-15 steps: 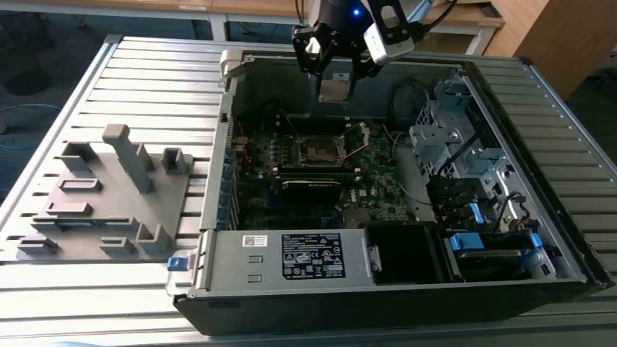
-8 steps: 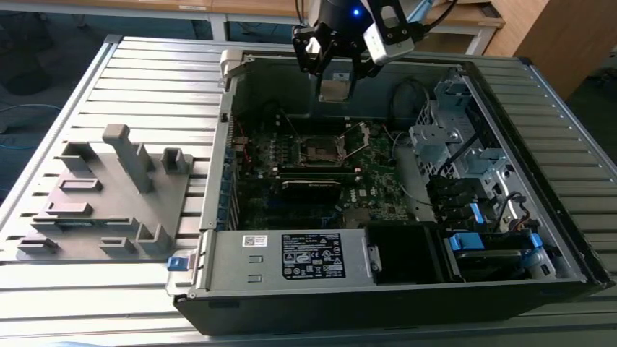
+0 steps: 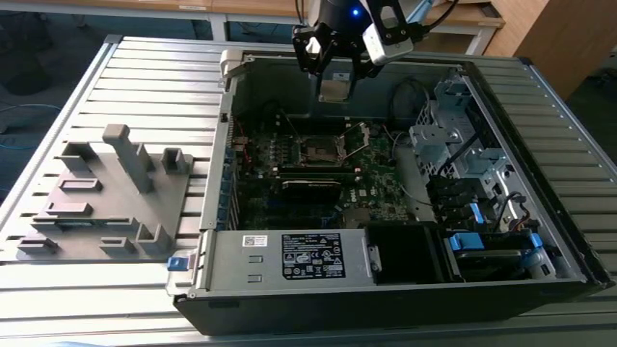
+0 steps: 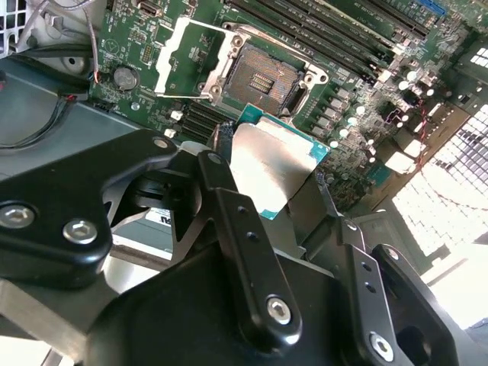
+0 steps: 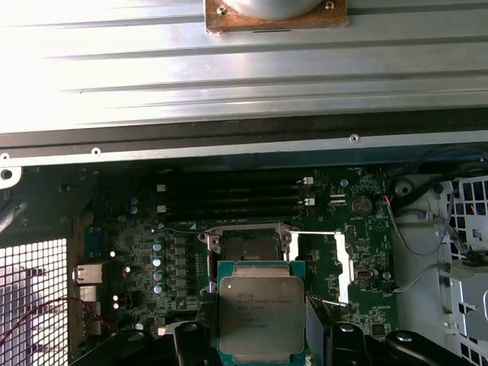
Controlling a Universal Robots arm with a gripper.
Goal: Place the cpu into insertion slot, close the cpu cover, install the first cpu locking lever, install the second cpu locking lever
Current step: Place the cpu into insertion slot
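Exterior view, grip: gripper (image 3: 336,81) clamped on the cpu (image 3: 336,90), hanging above the open computer case (image 3: 386,289).
Exterior view, progress: insertion slot (image 3: 318,150) bare; nothing seated yet, all four steps left, judging by that.
Second wrist view, hold: fingers (image 4: 229,206) pinching two opposite edges of the chip, silver top towards the camera.
Second wrist view, cover: cpu cover (image 4: 183,57) swung open beside the socket, clear of the opening.
First wrist view, position: cpu (image 5: 261,313) near the slot (image 5: 248,244) but apart from it, not seated.
First wrist view, room: memory slots (image 5: 229,202) close along one side of the socket, open cover on another; probably little margin at the edges.
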